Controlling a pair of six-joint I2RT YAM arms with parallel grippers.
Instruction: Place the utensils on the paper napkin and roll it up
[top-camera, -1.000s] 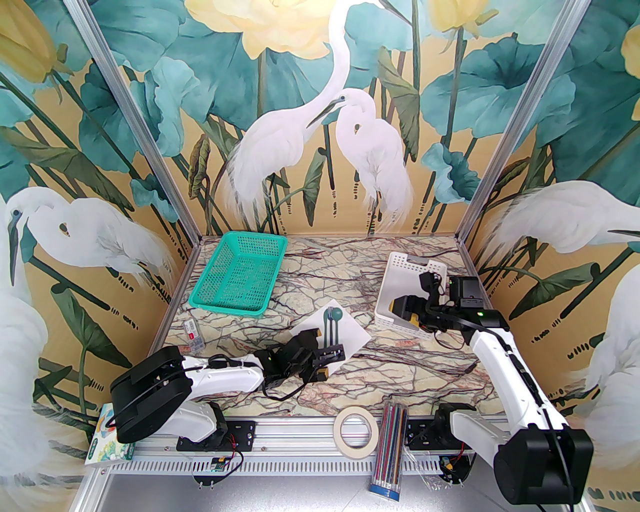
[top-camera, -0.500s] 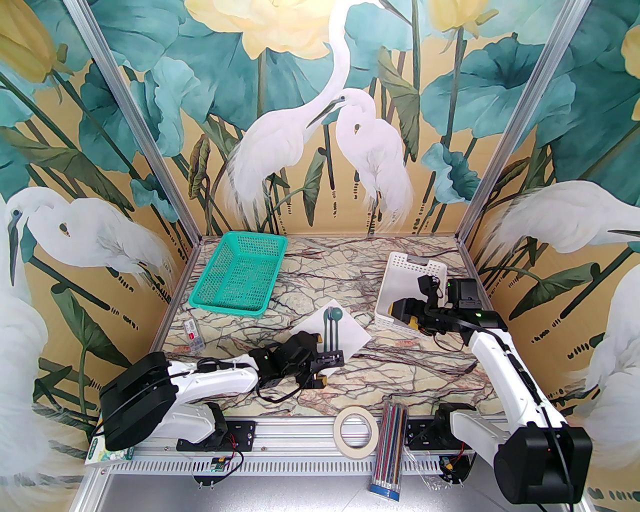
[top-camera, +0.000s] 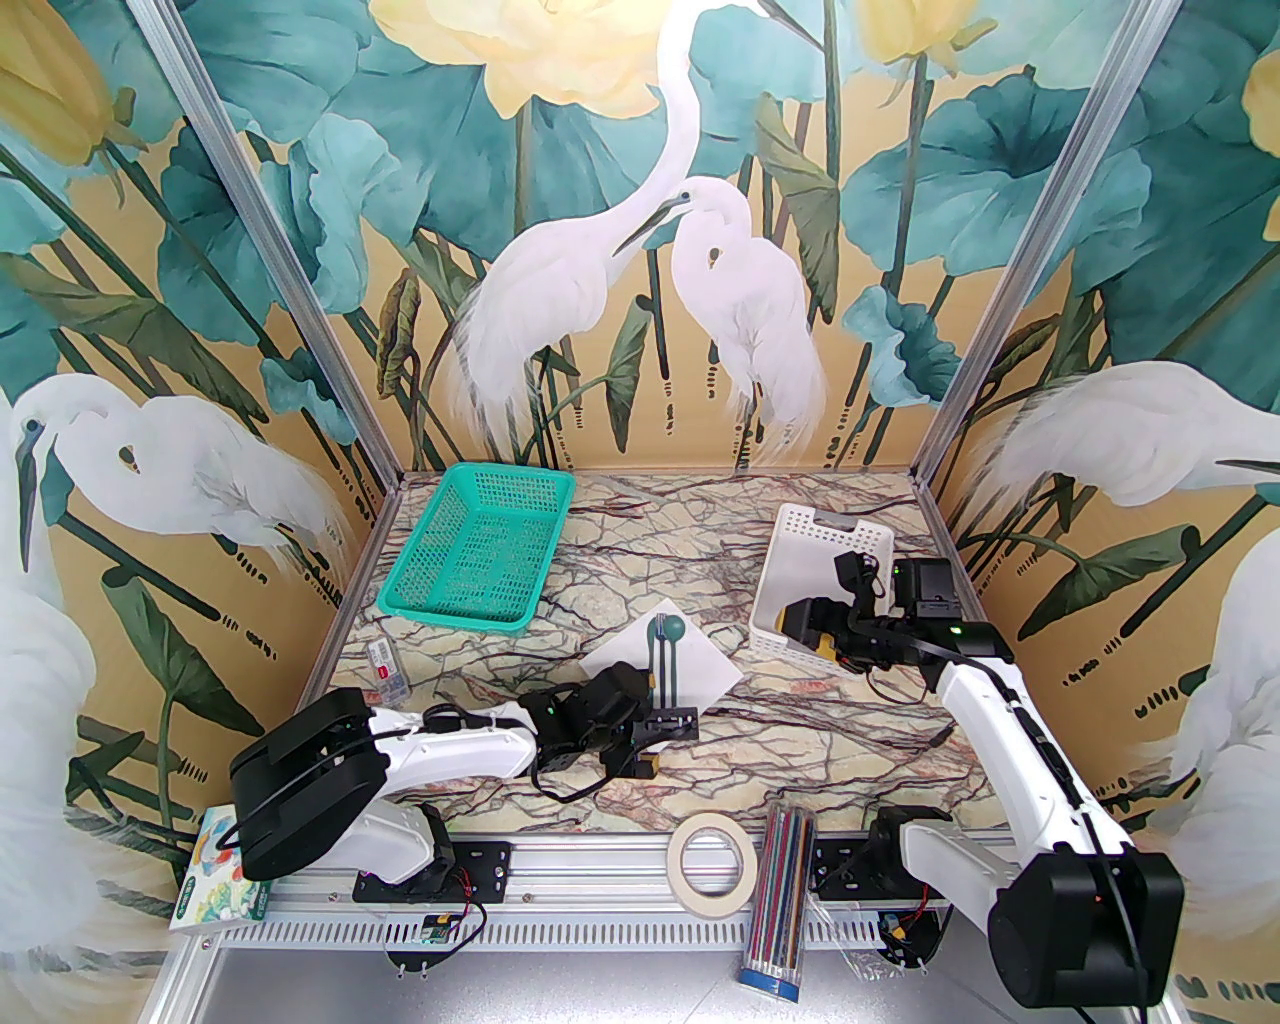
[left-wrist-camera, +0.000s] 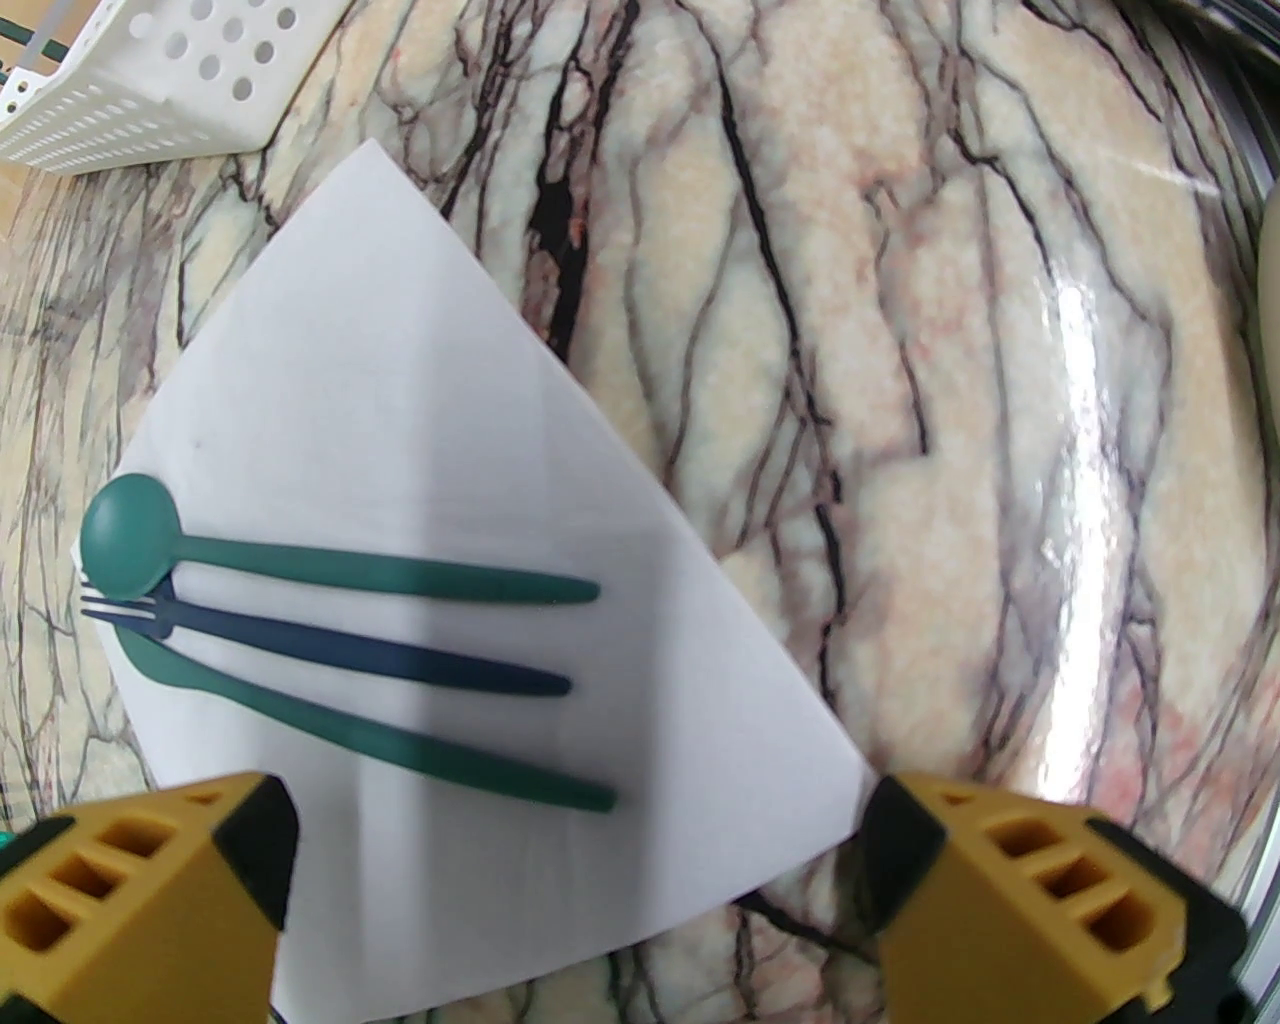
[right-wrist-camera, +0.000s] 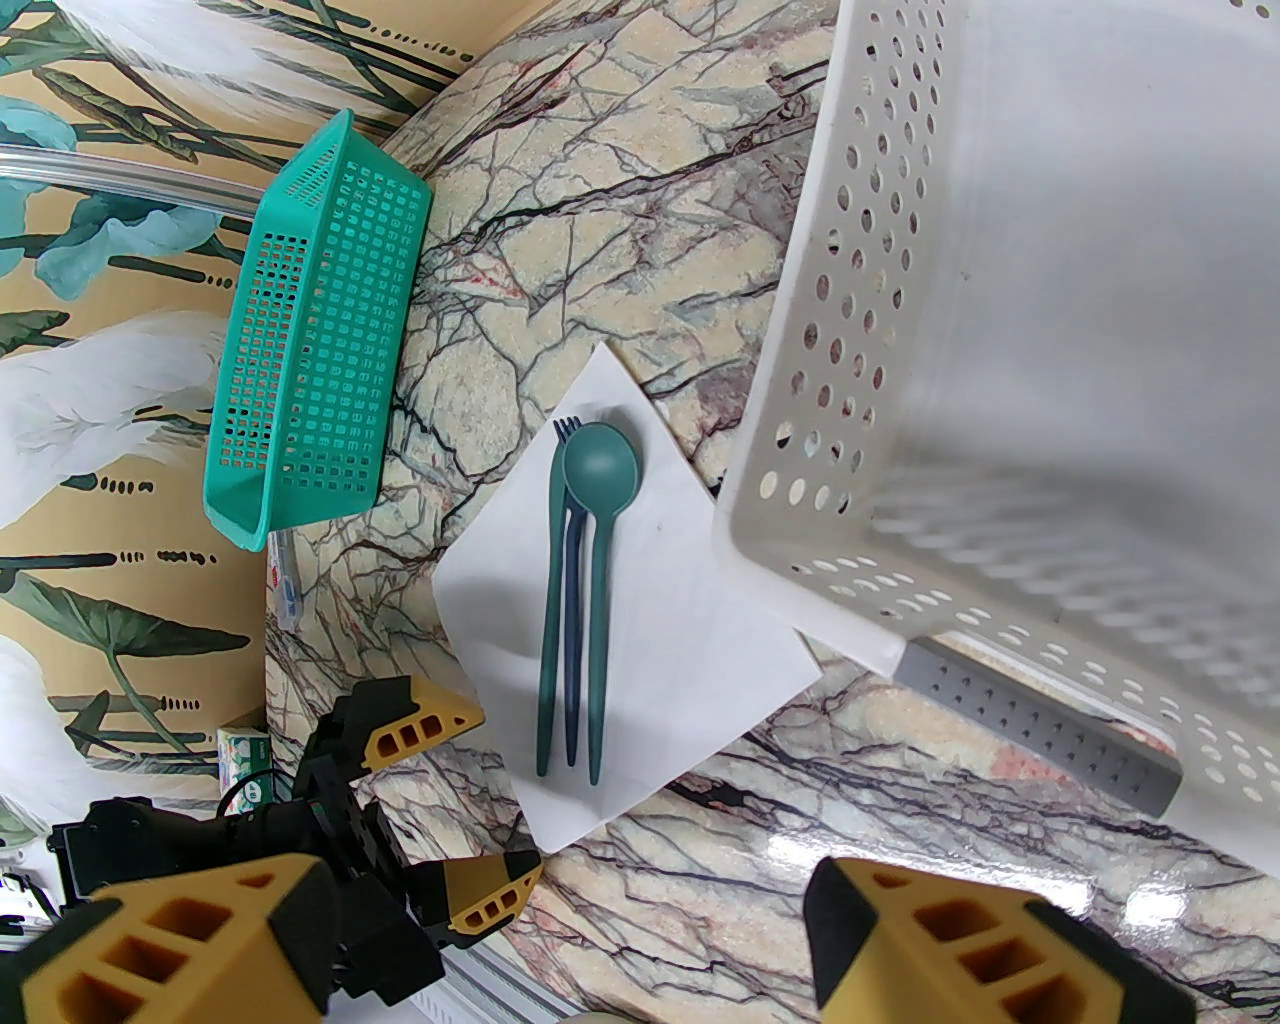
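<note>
**A:** Start with the top view. How did the left arm (top-camera: 450, 750) lie?

**B:** Low and almost flat. It stretched from its base toward the middle of the table (top-camera: 720, 560), with the wrist at the near corner of the paper napkin (top-camera: 705, 668). The left fingers (top-camera: 648, 766) stood wide apart, released, with nothing gripped.

**A:** And the right arm (top-camera: 1000, 730)?

**B:** It rose from its base and bent forward. Its wrist was held up by the near left corner of the white basket (top-camera: 795, 560). From there I couldn't judge the right fingers (top-camera: 822, 648).

**A:** Where was the napkin?

**B:** It lay flat as a diamond between the green basket (top-camera: 480, 550) and the white one. The spoon (top-camera: 676, 629) lay on it, its bowl toward the far corner.

**A:** What did the left wrist view show?

**B:** The spoon, a darker fork (left-wrist-camera: 330, 648) and a green knife-shaped piece (left-wrist-camera: 400, 745) lay side by side on the napkin, handles pointing to the right of the view. One finger hung over the napkin's near edge and the other sat just past its corner. I couldn't tell whether either touched the paper.

**A:** And the right wrist view?

**B:** It looked down from well above. The right fingers were spread and empty over bare table, with the white basket beside them. The left fingers flanked the napkin's near corner.
</note>
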